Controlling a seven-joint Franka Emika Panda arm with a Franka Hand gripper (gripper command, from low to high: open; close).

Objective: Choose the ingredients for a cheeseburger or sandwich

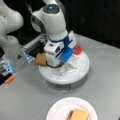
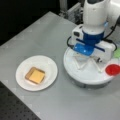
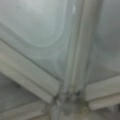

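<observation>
Over divided tray [image 2: 82, 77], end effector [image 1: 56, 66], state n/k; tomato [image 2: 113, 69], toast [image 1: 41, 60] nearby.

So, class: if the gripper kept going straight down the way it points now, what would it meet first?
Probably the white divided tray itself. The gripper is in view right over it, and the wrist view shows only bare tray floor and divider ribs below, no food piece.

White rounded arm [image 1: 51, 22] w/ blue wrist trim, blue light on top, prob. black cable alongside.

Arm [image 2: 96, 15] bent downward, hand [image 2: 88, 58] lowered
</observation>
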